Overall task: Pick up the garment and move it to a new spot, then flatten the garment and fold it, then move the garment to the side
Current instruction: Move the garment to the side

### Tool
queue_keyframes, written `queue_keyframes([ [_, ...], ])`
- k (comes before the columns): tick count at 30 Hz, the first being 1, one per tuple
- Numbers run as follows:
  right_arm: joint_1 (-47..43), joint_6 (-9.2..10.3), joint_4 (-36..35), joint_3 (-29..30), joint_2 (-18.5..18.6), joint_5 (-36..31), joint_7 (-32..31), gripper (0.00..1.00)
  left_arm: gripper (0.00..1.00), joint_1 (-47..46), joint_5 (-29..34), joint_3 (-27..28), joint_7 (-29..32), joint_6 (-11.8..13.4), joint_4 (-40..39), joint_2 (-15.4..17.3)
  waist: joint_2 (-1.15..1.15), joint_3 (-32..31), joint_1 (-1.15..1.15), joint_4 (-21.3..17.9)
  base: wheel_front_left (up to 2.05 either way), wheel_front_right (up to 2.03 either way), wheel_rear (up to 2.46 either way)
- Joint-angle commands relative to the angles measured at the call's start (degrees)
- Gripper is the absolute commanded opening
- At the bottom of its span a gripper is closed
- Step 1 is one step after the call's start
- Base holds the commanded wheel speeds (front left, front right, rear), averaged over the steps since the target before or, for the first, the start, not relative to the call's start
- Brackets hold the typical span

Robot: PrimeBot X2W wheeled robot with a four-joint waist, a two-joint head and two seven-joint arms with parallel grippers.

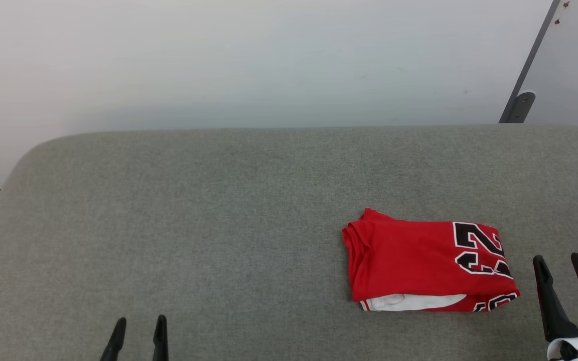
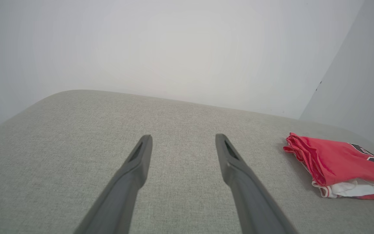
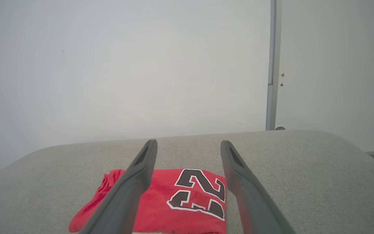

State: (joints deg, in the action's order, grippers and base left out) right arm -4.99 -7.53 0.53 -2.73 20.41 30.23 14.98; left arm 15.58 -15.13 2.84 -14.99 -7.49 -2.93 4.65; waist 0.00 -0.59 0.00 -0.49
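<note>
On the grey cushion [image 1: 219, 200]: one jersey [image 1: 427, 265], red, folded, right of centre. Grippers, two: left gripper [image 1: 141, 320] and right gripper [image 1: 557, 257], both spread wide, empty.

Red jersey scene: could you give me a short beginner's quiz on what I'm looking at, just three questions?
1. Fill in: the left gripper and the right gripper are both ____, holding nothing.
2. Which gripper is nearer the jersey? A) left B) right
3. True or false: the jersey is spread out flat.
Key: 1 open; 2 B; 3 false, it lies folded on the grey cushion.
</note>
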Motion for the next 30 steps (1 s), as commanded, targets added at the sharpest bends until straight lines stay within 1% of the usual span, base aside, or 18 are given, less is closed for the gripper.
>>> queue_keyframes([
  [1, -0.67, 0.10, -0.20, 0.24, -0.27, -0.25, 0.24, 1.00, 1.00, -0.20, 0.24, -0.02, -0.23, 0.04, -0.25, -0.11, 0.00, -0.03, 0.00, -0.06, 0.00, 0.00, 0.00],
  [7, -0.38, 0.10, -0.09, 0.19, -0.04, -0.19, -0.46, 1.00, 1.00, -0.46, 0.41, -0.47, -0.23, 0.04, -0.24, -0.18, 0.00, 0.10, 0.00, -0.14, 0.00, 0.00, 0.00],
  [10, 1.28, 0.10, 0.86, -0.10, 0.53, 0.15, -2.95, 1.00, 1.00, -1.42, 0.47, -1.31, -0.23, 0.04, 0.13, 0.15, 0.00, 0.46, 0.00, -0.09, 0.00, 0.00, 0.00],
  [14, 4.56, 0.10, 2.81, -0.83, 2.45, 0.62, -9.10, 1.00, 1.00, -4.20, 0.15, -3.11, -0.23, 0.04, 1.46, 0.77, 0.00, 1.20, 0.00, 0.67, 0.00, 0.00, 0.00],
  [16, 7.45, 0.10, 4.52, -1.10, 4.19, 0.81, -14.07, 1.00, 1.00, -6.42, -0.15, -4.32, -0.23, 0.04, 2.17, 1.33, 0.00, 2.33, 0.00, 0.92, 0.00, 0.00, 0.00],
  [18, 10.58, 0.09, 7.05, -1.82, 6.13, 0.85, -21.01, 1.00, 1.00, -8.74, -0.22, -5.55, -0.23, 0.04, 3.17, 2.05, 0.00, 3.80, 0.00, 1.10, 0.00, 0.00, 0.00],
  [19, 10.58, 0.09, 7.05, -1.82, 6.13, 0.85, -21.01, 1.00, 1.00, -8.74, -0.22, -5.55, -0.23, 0.04, 3.17, 2.05, 0.00, 3.80, 0.00, 1.10, 0.00, 0.00, 0.00],
  [24, 20.02, 0.10, 12.65, -4.19, 9.86, 4.68, -39.73, 1.00, 1.00, -14.55, 0.09, -8.16, -0.23, 0.04, 5.12, 2.58, 0.00, 7.53, 0.00, 1.38, 0.00, 0.00, 0.00],
  [28, 25.77, 0.09, 17.24, -6.50, 11.12, 8.12, -53.80, 1.00, 1.00, -17.48, 0.19, -9.15, -0.23, 0.04, 6.01, 2.14, 0.00, 10.18, 0.00, 1.51, 0.00, 0.00, 0.00],
  [30, 28.25, 0.09, 18.43, -7.46, 11.30, 9.72, -58.58, 1.00, 1.00, -18.71, 0.27, -9.65, -0.23, 0.04, 6.30, 1.94, 0.00, 11.70, 0.00, 1.65, 0.00, 0.00, 0.00],
])
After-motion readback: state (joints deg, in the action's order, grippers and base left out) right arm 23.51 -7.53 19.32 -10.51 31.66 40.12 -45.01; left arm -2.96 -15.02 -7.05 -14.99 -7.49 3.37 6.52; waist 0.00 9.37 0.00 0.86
